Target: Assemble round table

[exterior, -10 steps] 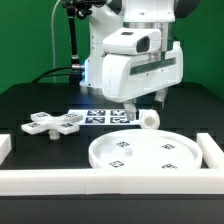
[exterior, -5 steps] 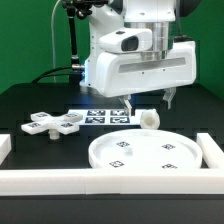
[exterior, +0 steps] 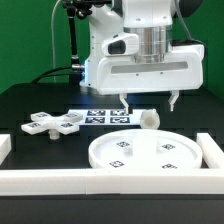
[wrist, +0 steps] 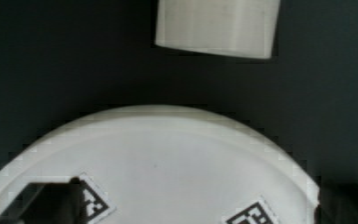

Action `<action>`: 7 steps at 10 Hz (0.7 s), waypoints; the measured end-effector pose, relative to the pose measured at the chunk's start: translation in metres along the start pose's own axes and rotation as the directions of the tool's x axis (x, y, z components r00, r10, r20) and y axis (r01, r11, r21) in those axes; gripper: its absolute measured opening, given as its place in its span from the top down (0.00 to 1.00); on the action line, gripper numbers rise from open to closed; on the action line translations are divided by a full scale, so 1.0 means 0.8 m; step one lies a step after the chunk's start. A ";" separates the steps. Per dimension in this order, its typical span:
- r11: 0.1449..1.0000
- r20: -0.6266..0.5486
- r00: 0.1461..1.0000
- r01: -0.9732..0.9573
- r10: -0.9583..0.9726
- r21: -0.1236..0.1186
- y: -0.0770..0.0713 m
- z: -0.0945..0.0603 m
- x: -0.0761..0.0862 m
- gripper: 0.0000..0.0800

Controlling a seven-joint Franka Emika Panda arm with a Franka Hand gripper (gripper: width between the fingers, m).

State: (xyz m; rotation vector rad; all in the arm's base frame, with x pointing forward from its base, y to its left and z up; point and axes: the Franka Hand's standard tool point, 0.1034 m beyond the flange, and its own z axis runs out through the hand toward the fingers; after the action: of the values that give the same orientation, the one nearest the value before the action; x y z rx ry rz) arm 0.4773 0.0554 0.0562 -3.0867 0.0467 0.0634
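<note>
The short cylinder leg point(exterior: 148, 118) lies on its side on the dark surface point(exterior: 40, 100), just behind the far rim of the round disc point(exterior: 145, 152). The wrist view shows a dark gap between leg point(wrist: 220, 25) and disc point(wrist: 158, 150), so they are apart. The disc lies flat, close against the white border rails point(exterior: 60, 180). The cross-shaped base point(exterior: 55, 123) sits well apart toward the exterior view's left, beside the marker board point(exterior: 108, 116).

None of these parts has shifted in the last second; only the arm has. The wrist has swung round from a skewed pose, so the pincer point(exterior: 148, 102) now faces the exterior view squarely. Its jaws are spread wide, above the far part of the disc, short of the leg, and it holds nothing.

I judge this to be the line-up for taking the leg: nothing is joined yet, and a move across to the leg, a descent and a closing remain
</note>
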 end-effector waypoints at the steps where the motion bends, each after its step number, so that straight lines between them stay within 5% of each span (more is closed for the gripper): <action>1: 1.000 0.006 1.000 -0.006 0.006 0.001 0.000 0.002 -0.002 0.19; 3: 0.992 0.206 0.971 -0.124 0.118 0.019 -0.003 0.018 -0.028 0.19; 7: 0.991 0.473 0.874 -0.134 0.109 0.018 -0.005 0.018 -0.032 0.19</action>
State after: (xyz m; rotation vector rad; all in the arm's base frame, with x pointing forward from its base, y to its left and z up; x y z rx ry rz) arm 0.4514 0.0606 0.0430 -2.9188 0.2168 0.8017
